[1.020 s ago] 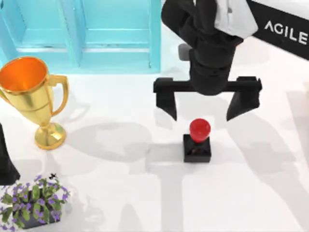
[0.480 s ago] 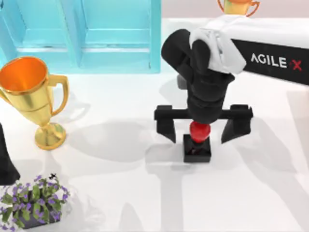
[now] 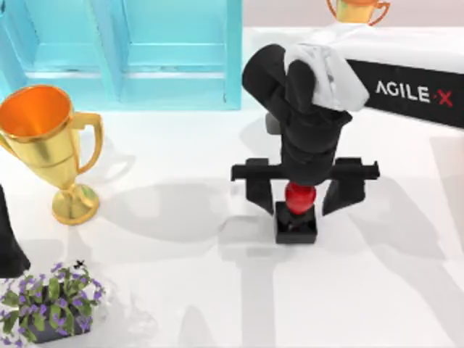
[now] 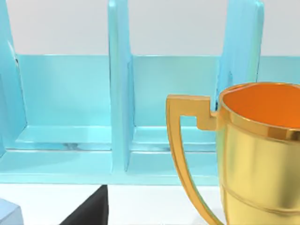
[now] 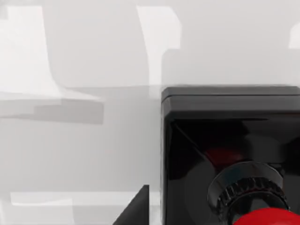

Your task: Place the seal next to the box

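Note:
The seal (image 3: pixel 297 210), a red knob on a black square base, stands on the white table right of centre. My right gripper (image 3: pixel 298 206) is down over it, open, with one black finger on each side of the red knob and a small gap on both sides. The right wrist view shows the seal's black base (image 5: pixel 229 136) close up and the knob's red edge (image 5: pixel 269 218). The box (image 3: pixel 130 51) is the light blue crate with dividers at the back left, also seen in the left wrist view (image 4: pixel 70 108). My left arm (image 3: pixel 9 243) is parked at the left edge.
A large gold trophy (image 3: pixel 47 141) stands at the left in front of the box and looms close in the left wrist view (image 4: pixel 253 154). A pot of purple flowers (image 3: pixel 51 301) sits at the front left. Another gold trophy (image 3: pixel 357 9) peeks in at the back.
My right gripper has come forward and down over the seal, and its fingers have drawn in from wide apart to close beside the knob. The seal has not moved.

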